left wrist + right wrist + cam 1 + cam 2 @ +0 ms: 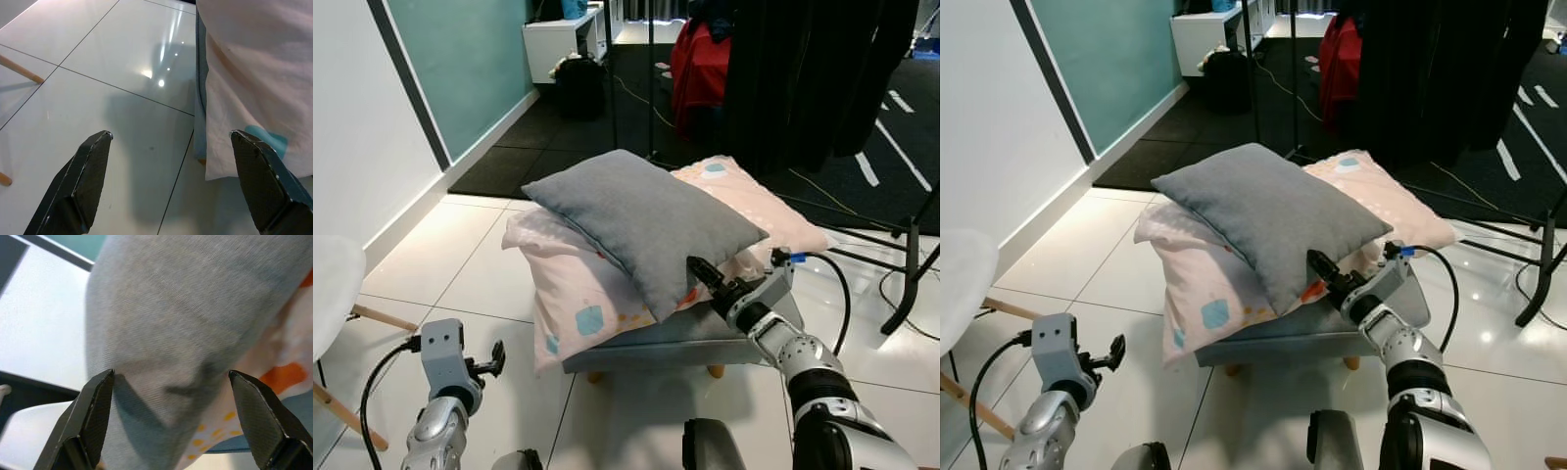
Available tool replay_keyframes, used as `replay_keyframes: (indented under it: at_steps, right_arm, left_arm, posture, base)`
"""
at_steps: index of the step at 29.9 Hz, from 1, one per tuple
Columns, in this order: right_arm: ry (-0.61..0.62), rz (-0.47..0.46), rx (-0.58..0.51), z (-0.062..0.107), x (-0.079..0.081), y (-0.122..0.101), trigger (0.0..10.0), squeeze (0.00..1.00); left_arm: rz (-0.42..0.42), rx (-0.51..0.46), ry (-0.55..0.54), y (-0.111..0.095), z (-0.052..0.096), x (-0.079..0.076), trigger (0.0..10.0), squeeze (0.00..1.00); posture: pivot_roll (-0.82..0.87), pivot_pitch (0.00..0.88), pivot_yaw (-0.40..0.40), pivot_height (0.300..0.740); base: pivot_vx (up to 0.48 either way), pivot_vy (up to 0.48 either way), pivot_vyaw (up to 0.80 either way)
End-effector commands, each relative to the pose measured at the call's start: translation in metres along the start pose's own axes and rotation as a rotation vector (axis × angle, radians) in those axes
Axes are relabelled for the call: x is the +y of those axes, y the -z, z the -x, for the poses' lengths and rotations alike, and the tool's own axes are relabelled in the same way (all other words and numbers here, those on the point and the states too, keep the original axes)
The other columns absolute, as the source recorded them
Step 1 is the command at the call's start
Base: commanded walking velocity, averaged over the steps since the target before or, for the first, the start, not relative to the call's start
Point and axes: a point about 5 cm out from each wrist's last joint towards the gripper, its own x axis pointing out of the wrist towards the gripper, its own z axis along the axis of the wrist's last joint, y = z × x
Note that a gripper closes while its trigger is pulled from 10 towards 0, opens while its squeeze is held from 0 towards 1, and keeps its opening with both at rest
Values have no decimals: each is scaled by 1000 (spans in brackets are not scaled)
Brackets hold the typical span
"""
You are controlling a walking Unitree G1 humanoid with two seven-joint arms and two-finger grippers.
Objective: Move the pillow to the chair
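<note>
Grey pillow [641, 220] sits between the right tool's [171, 418] wide-spread fingers — ungripped.

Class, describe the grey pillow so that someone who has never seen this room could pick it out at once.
Start at the low grey stool on the white tiled floor, in front of the black curtain. Two pillows are stacked on it. The grey pillow is the upper one, plain and laid diagonally across the pale pink patterned pillow, with the right hand at its near edge.
</note>
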Motion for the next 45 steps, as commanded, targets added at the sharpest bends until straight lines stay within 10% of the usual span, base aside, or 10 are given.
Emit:
replay_keyframes:
  at_steps: [1, 6, 7, 8, 10, 21, 22, 23, 24, 45]
  right_arm:
    - [-46, -41, 3, -2, 4, 3, 10000, 1000]
    - [-41, -83, 33, -9, 9, 11, 10000, 1000]
    - [-26, -103, 36, -11, 10, 12, 10000, 859]
    - [-20, -114, 38, -13, 12, 13, 10000, 133]
    - [-18, -119, 40, -15, 12, 14, 10000, 0]
    - [-130, -147, 77, -31, 36, 24, 9333, 0]
    - [-129, -140, 80, -32, 37, 24, 2471, 0]
    - [-129, -140, 80, -32, 37, 24, 2471, 0]
    - [-141, -132, 77, -33, 39, 24, 0, 0]
    - [-209, 22, 7, -35, 49, 7, 0, 0]
  left_arm:
    - [-1, 9, -11, 4, 3, 3, 10000, 0]
    - [4, 6, -5, 5, 3, 0, 10000, 0]
    - [5, 4, -3, 4, 3, 0, 10000, 0]
    - [4, 2, -2, 3, 3, 0, 10000, 0]
    - [4, 0, -2, 3, 3, 0, 10000, 0]
    - [-16, -5, -14, 1, 9, 10, 10000, 0]
    - [-18, -4, -14, 1, 10, 11, 10000, 0]
    - [-18, -4, -14, 1, 10, 11, 10000, 0]
    - [-19, -3, -15, 1, 10, 11, 10000, 0]
    - [-12, -14, -22, -3, 10, 11, 10000, 0]
  posture:
    - [-101, 79, 30, 540]
    - [-105, 88, 30, 540]
    - [-101, 96, 33, 540]
    - [-100, 97, 34, 540]
    - [-99, 99, 34, 540]
    - [-66, 127, 49, 540]
    - [-66, 127, 49, 540]
    - [-66, 127, 49, 540]
    - [-66, 128, 49, 540]
    - [-78, 120, 39, 540]
  base:
    - [0, 0, 0]
    - [0, 0, 0]
    - [0, 0, 0]
    - [0, 0, 0]
    - [0, 0, 0]
    - [0, 0, 0]
    - [0, 0, 0]
    - [0, 0, 0]
    - [0, 0, 0]
    - [0, 0, 0]
